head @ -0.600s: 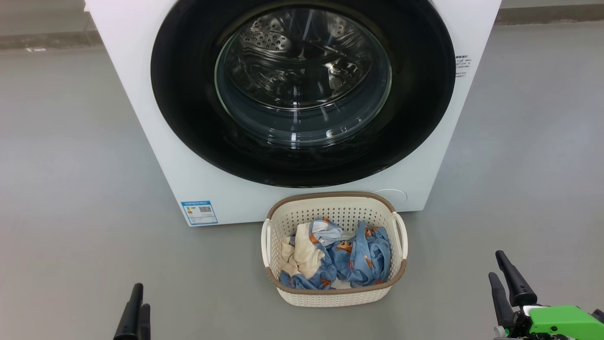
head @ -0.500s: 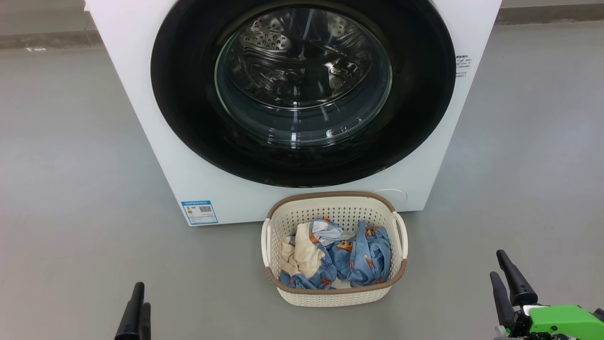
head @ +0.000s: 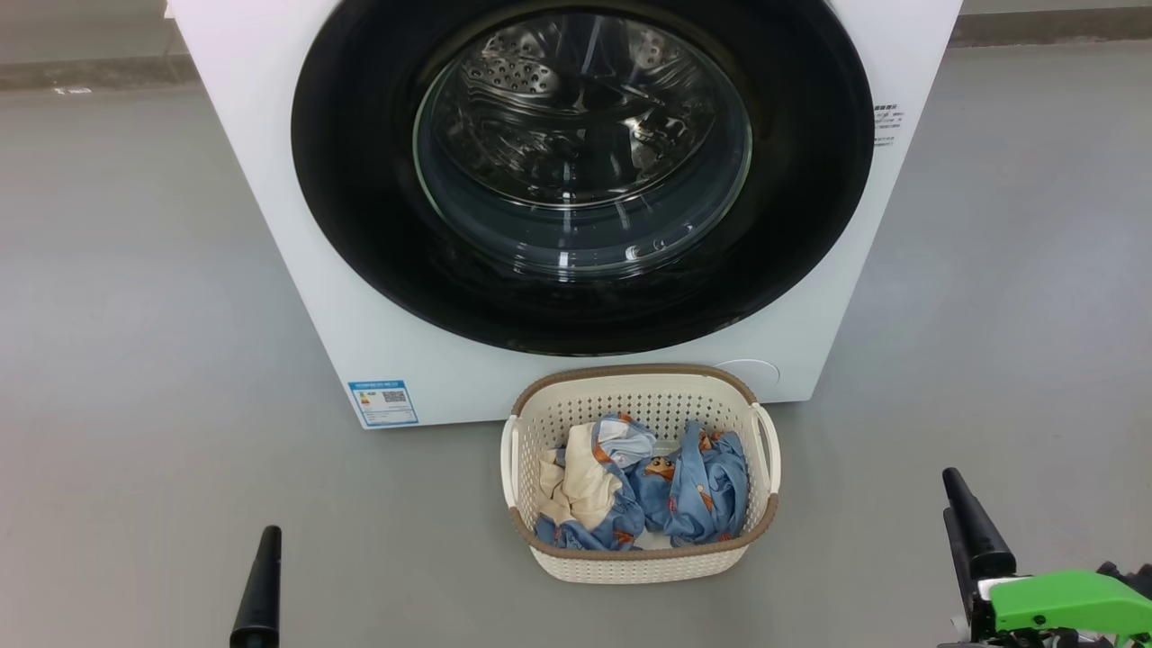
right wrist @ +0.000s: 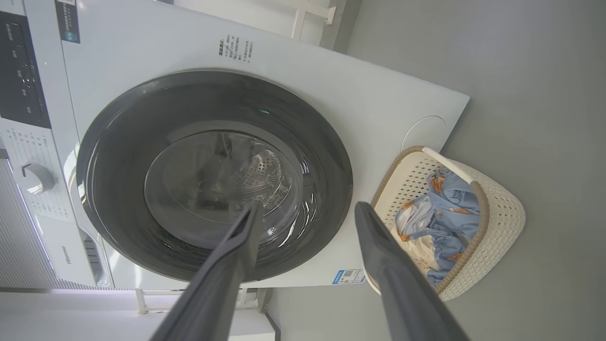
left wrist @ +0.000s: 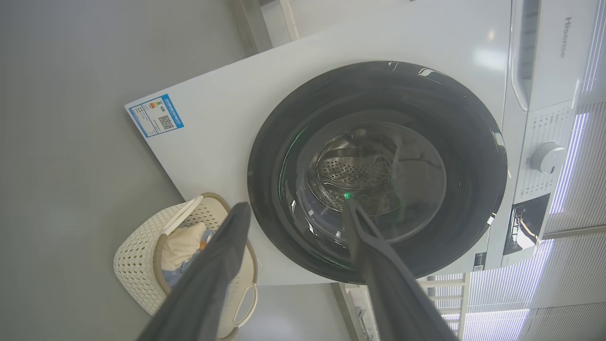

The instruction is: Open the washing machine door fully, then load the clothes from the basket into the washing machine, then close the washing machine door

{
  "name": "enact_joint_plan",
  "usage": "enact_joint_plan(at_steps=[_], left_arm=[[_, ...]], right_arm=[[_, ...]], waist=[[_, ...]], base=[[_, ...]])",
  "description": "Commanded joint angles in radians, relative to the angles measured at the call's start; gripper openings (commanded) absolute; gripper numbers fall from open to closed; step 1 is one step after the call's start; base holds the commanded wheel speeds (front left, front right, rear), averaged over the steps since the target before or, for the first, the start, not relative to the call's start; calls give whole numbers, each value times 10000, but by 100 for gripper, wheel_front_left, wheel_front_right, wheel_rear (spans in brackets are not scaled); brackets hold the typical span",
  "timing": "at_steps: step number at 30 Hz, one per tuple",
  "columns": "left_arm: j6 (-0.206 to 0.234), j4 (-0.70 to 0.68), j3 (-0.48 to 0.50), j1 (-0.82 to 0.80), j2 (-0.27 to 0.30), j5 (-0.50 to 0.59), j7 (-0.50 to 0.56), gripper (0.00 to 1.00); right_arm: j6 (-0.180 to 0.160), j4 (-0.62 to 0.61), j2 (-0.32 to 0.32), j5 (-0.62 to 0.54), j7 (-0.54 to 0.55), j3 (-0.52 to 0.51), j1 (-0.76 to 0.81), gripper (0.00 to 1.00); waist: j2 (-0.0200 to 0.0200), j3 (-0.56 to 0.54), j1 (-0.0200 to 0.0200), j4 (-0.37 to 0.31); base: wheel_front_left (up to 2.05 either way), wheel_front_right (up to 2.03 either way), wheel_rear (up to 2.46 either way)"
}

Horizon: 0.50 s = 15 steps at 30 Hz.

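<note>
The white washing machine stands ahead, and its door, a glossy black ring around a glass bowl, sits shut and flush with the front. On the floor right before it is the cream basket, holding light blue and cream clothes. My left gripper hangs low at the left, away from the basket. In the left wrist view this gripper is open and empty. My right gripper is low at the right, and in the right wrist view it is open with nothing between its fingers.
Grey floor spreads to both sides of the machine and basket. A blue label marks the machine's lower left, and a round cover its lower right. The control panel with a knob runs along the machine's top.
Both grippers have turned a little in place, so each one's two fingers now nearly line up in the head view. The door, basket and clothes have not moved.
</note>
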Motion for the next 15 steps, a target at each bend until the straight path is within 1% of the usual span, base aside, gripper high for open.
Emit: enact_joint_plan(at_steps=[1,3,15], left_arm=[[-2,-353,36,-295,231,405,-108,100],[-2,-362,29,-294,236,560,-134,100],[-3,-396,-65,-311,241,2429,-461,100]], right_arm=[[20,-347,-195,-459,-140,132,-461,100],[21,-376,-205,-601,-168,164,-465,100],[26,-656,-348,-2294,-510,483,-461,100]], waist=[[0,1,-1,6],[0,0,-1,10],[0,7,-1,47]], base=[[0,0,0],[0,0,0],[0,0,0]])
